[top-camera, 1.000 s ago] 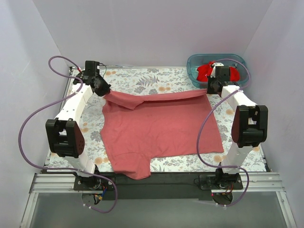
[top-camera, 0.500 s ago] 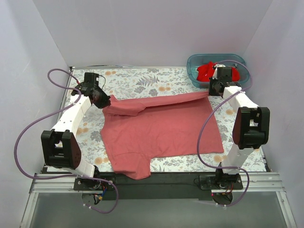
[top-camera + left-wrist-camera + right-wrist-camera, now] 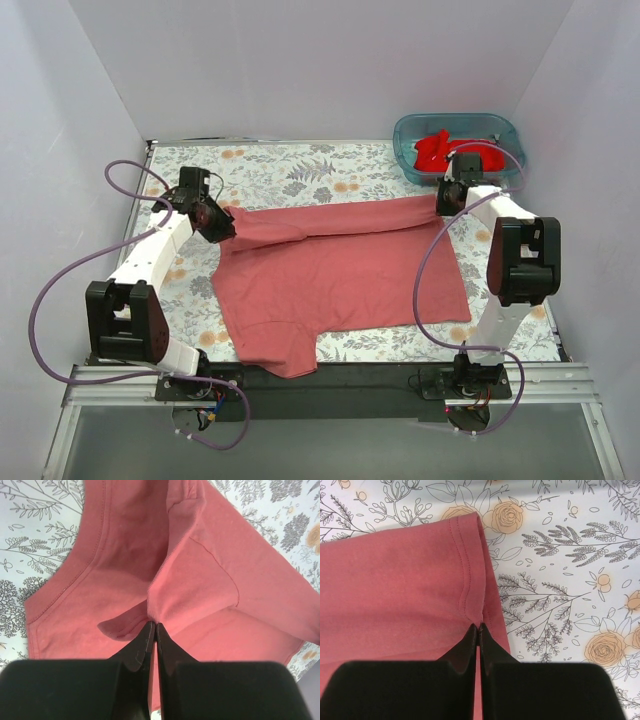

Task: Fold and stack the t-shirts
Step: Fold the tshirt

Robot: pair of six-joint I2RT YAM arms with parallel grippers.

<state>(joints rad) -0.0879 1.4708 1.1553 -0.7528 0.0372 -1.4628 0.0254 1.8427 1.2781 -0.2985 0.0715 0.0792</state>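
Note:
The dusty salmon-red t-shirt (image 3: 340, 275) lies spread on the floral table, its far edge lifted and folding toward the near side. My left gripper (image 3: 222, 228) is shut on the shirt's far left part, near the sleeve; in the left wrist view (image 3: 154, 624) the cloth (image 3: 200, 565) bunches at its tips. My right gripper (image 3: 444, 203) is shut on the far right hem; it also shows in the right wrist view (image 3: 478, 626), pinching the stitched edge (image 3: 470, 575). The brighter red t-shirt (image 3: 440, 150) lies crumpled in the teal tub (image 3: 410, 130).
The teal tub stands at the far right corner. The floral tablecloth (image 3: 300, 165) covers the table between light walls. Purple cables loop from both arms. The near edge holds a black rail (image 3: 330, 380) with the arm bases.
Both grippers have moved toward the near side with the shirt's far edge, drawing it over the shirt. The red shirt in the tub is more exposed as the right arm pulled back.

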